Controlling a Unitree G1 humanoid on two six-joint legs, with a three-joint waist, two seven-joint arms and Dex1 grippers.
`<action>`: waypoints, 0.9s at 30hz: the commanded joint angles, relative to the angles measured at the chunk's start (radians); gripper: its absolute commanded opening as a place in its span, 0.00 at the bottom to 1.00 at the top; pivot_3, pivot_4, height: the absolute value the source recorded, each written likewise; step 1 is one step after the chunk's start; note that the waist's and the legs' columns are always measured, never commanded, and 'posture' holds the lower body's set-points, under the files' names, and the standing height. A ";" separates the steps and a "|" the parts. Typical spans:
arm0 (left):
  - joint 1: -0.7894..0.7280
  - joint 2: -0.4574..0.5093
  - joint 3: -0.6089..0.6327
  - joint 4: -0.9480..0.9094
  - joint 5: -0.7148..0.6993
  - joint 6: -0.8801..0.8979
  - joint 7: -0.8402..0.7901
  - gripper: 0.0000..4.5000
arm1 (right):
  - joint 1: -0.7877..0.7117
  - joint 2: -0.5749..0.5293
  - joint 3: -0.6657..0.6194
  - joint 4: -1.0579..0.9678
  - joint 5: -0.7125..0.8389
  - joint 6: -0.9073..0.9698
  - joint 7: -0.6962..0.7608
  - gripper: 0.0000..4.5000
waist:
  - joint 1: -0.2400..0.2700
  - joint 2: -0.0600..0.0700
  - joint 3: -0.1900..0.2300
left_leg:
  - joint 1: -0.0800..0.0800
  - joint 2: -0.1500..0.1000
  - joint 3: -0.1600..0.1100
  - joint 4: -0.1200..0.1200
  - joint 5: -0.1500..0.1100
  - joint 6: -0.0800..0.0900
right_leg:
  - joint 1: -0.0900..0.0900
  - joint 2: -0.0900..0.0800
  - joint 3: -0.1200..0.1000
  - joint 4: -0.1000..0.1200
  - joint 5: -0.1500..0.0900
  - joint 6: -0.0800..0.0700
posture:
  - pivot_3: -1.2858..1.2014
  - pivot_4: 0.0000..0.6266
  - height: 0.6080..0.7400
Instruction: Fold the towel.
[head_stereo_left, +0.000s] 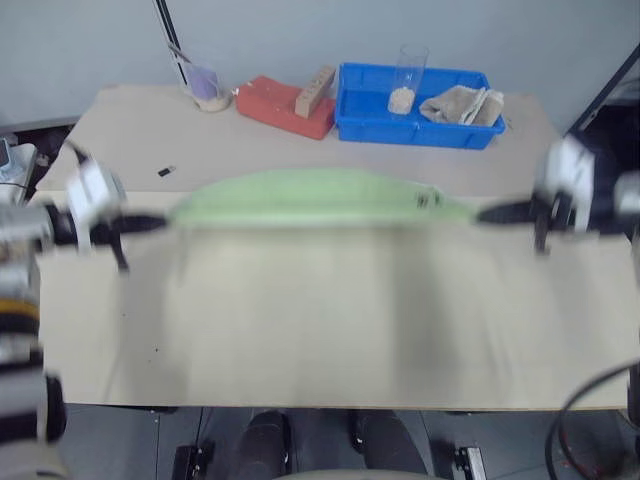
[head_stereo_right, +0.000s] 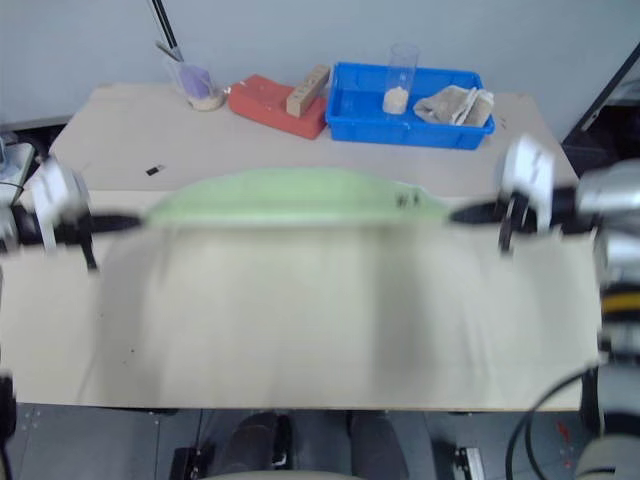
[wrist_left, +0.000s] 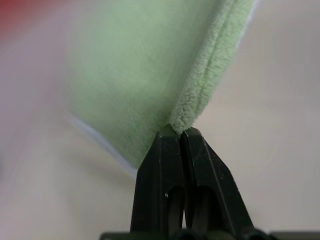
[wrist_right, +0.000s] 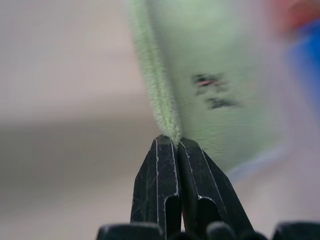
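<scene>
green towel stretched between pincers; blue bin behind.

The towel is smeared by motion blur in the head views, so its stripes and white edging cannot be made out there, and the dark logo is too blurred to be read. Both ends of the towel are hidden between the closed fingers. The contents of the blue bin at the far side are a clear cup with a little beige stuff in it and a beige cloth.
</scene>
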 joint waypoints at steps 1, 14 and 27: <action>0.152 0.067 0.086 -0.202 -0.056 0.065 -0.003 0.00 | 0.171 -0.059 -0.082 -0.246 0.058 0.068 -0.022 0.03 | 0.005 -0.001 0.001 | 0.001 0.000 0.001 0.002 0.000 0.000 | 0.000 0.000 0.000 -0.002 0.000 0.000 | 0.52 0.24 0.80; 0.230 0.097 0.099 -0.302 -0.165 0.357 -0.018 0.00 | 0.189 -0.142 -0.079 -0.282 0.187 0.406 -0.046 0.03 | 0.007 -0.004 0.003 | 0.026 0.001 0.005 0.004 0.006 -0.006 | 0.017 0.001 -0.001 -0.005 -0.008 -0.002 | 0.52 0.24 0.80; -0.266 -0.056 -0.078 0.118 -0.011 0.366 0.084 0.00 | -0.282 0.029 0.138 0.086 0.077 0.646 -0.156 0.03 | 0.006 -0.004 0.002 | 0.012 -0.002 0.004 0.000 0.004 -0.002 | 0.010 0.003 0.000 -0.005 0.001 -0.006 | 0.52 0.24 0.80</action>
